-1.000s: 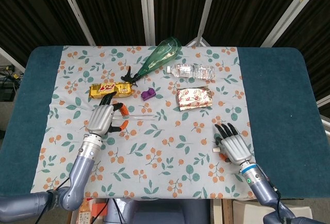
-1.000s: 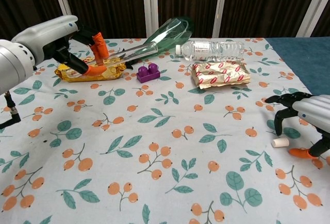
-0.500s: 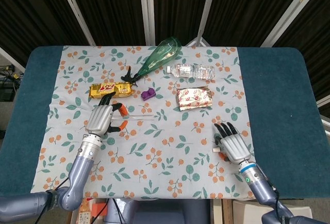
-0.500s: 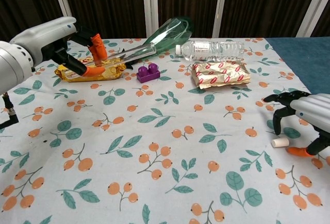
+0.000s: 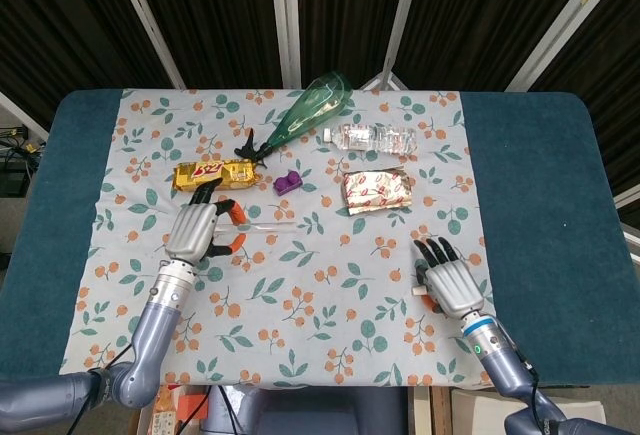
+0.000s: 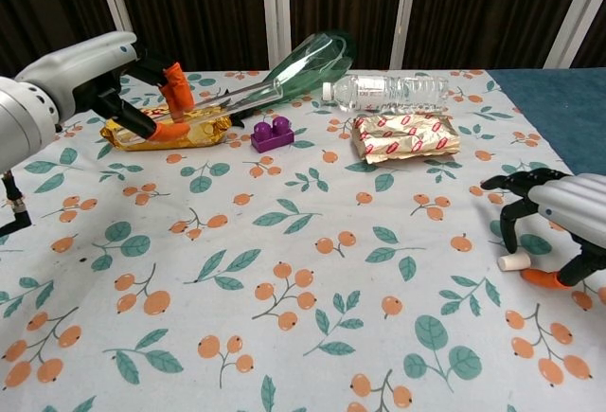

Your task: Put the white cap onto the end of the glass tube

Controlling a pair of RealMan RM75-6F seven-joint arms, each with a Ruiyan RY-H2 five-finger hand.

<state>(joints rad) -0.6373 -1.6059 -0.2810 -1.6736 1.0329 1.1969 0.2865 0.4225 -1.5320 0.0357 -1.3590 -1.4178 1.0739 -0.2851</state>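
Tablecloth (image 5: 330,285): left hand (image 5: 196,228) pinches glass tube (image 5: 268,224); right hand (image 6: 559,218) spread over white cap (image 6: 512,261).

A floral tablecloth (image 5: 300,295) covered the middle of a blue table (image 5: 540,195), where the robot's left hand (image 5: 196,229) held a thin glass tube (image 5: 268,225) in orange-tipped fingers (image 5: 234,211). Near the front edge, the right hand (image 5: 452,280) rested with fingers spread, a small white cap (image 5: 418,293) just beside it. Behind lay a yellow snack packet (image 5: 213,172), a purple block (image 5: 288,182), a green glass flask (image 5: 305,112), a plastic water bottle (image 5: 372,138) and a red-patterned wrapper (image 5: 377,191).
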